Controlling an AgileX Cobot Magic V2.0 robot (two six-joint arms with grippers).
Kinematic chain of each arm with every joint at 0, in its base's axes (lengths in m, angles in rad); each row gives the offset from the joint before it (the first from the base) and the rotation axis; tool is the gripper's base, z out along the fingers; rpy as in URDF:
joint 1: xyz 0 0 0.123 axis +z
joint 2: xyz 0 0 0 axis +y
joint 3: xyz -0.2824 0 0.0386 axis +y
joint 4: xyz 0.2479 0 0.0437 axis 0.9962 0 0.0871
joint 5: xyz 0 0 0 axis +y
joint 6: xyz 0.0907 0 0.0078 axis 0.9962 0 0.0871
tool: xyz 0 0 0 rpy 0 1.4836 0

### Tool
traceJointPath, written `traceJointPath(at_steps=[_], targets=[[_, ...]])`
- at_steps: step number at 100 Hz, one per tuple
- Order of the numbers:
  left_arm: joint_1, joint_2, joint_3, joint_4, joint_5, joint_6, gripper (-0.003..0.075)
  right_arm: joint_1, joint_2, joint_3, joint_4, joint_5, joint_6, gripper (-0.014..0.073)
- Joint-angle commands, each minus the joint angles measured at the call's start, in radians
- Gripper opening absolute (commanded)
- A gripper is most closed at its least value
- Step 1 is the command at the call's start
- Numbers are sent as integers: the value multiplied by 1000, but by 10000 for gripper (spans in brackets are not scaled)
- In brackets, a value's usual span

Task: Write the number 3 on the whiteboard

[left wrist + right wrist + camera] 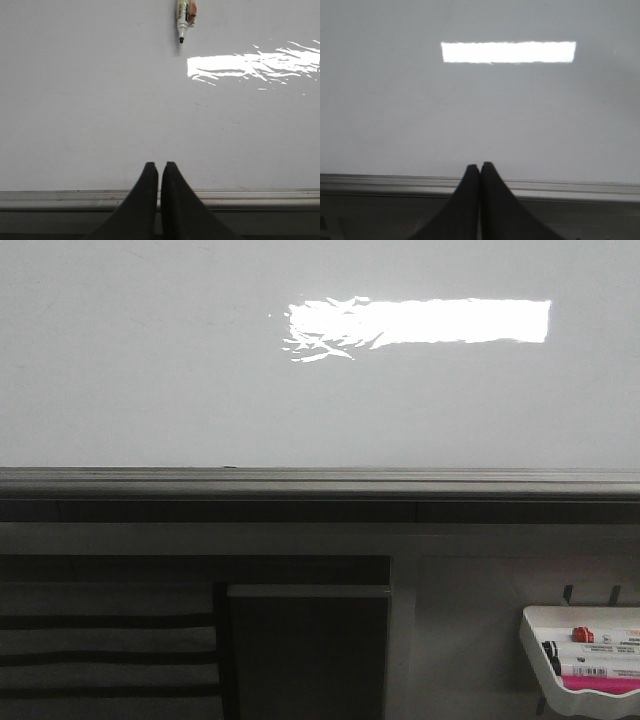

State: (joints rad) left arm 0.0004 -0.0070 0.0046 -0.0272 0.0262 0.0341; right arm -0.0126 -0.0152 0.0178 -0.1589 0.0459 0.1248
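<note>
Facing the blank whiteboard (150, 370), both the left gripper (159, 172) and right gripper (480, 172) are seen clenched on nothing; a marker (185, 17) is seen against the board.

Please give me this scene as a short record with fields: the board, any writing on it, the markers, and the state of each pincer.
whiteboard: glossy pale board with a bright rectangular light reflection and a grey bottom rail
number 3: not visible on the board in any view
marker near board: uncapped marker, tip pointing at the board, seen only in the left wrist view; what holds it is not shown
marker tray: small white tray at lower right, holding several markers
left pincer: shut, empty
right pincer: shut, empty
</note>
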Motion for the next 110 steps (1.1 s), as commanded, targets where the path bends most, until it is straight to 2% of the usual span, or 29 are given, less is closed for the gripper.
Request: traceJointPath(at_steps=[1, 69, 110], targets=[[-2, -32, 3, -2, -74, -3, -19, -4, -15, 23, 1, -78, -3, -50], [-2, -32, 3, -2, -74, -3, -19, -4, -15, 23, 1, -78, -3, -50], [-2, -32, 1, -34, -82, -5, -19, -4, -15, 21, 20, -169, -3, -50]])
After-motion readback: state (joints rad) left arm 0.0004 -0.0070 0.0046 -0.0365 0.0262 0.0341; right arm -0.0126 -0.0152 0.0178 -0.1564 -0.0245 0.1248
